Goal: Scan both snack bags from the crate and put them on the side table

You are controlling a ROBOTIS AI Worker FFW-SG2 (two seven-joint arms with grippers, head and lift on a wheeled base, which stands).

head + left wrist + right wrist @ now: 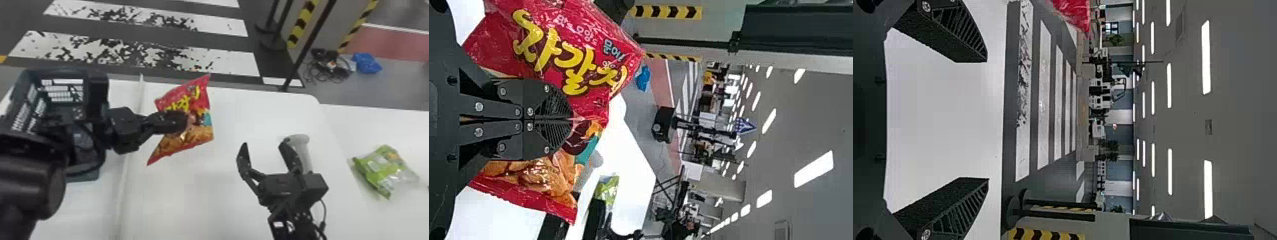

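Snack bag (204, 134), red with yellow lettering, clamped in the left tool (182, 122) over the white table (239, 111). Left tool: its two black fingers close on the bag, film pinched between them; in the left wrist view the ribbed ends of the left tool (572, 119) lie together, red film on one side, the picture of orange-brown snacks on the other. Bag hangs tilted in the head view, one corner up toward the far edge of the table, another slanting down toward the near left.

Right tool (264, 145): wide apart, grip empty, above the table to the right of the red bag. Right wrist view agrees: well-separated fingers of the right tool (988, 119), white tabletop between. One finger overlaps the pale scanner (301, 140) in the head view; cannot tell whether they touch.

Green snack bag (380, 170) lies on the side table (338, 121), beyond the seam to the right of the scanner, well apart from both tools. Dark crate (98, 84) at the left, open-topped, slotted walls; left arm reaches across it and hides part of the inside. Past the tables, on the floor: white stripes (220, 57), coiled cables (328, 68), and a crumpled blue bag (367, 63) just beside them.
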